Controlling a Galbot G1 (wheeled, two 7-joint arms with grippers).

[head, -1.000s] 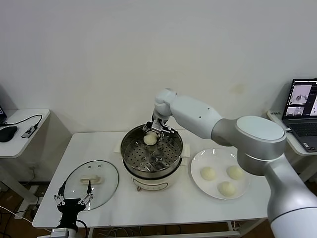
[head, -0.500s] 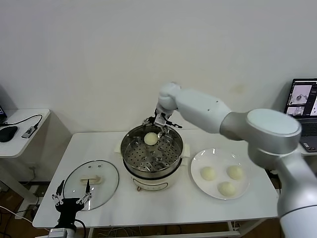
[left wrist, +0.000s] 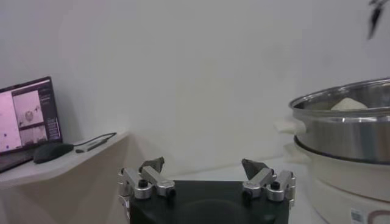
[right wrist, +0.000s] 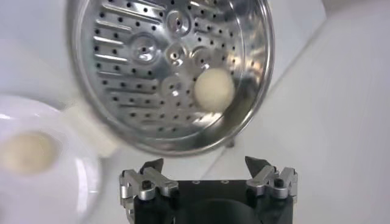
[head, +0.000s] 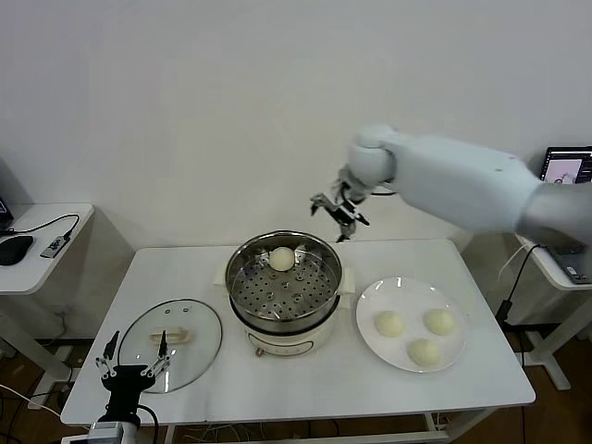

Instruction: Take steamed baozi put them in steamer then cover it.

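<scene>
One baozi (head: 281, 259) lies on the perforated tray at the back of the steel steamer (head: 324, 294); it also shows in the right wrist view (right wrist: 213, 89). Three more baozi (head: 388, 323) (head: 438, 321) (head: 423, 351) lie on the white plate (head: 365, 305) right of the steamer. The glass cover (head: 171, 343) lies flat on the table left of the steamer. My right gripper (head: 338, 210) is open and empty, raised above and behind the steamer's right rim. My left gripper (head: 134, 369) is open and empty, raised above the table's front left, by the cover.
A side table (head: 37, 259) with a mouse (head: 14, 248) and cable stands at the left. A laptop (head: 566, 199) sits on a stand at the far right. The white table (head: 305, 388) has bare surface along its front edge.
My right gripper let go of the baozi in the steamer, rose and moved right, away from the pot. The baozi stays on the tray. The left gripper barely moved.
</scene>
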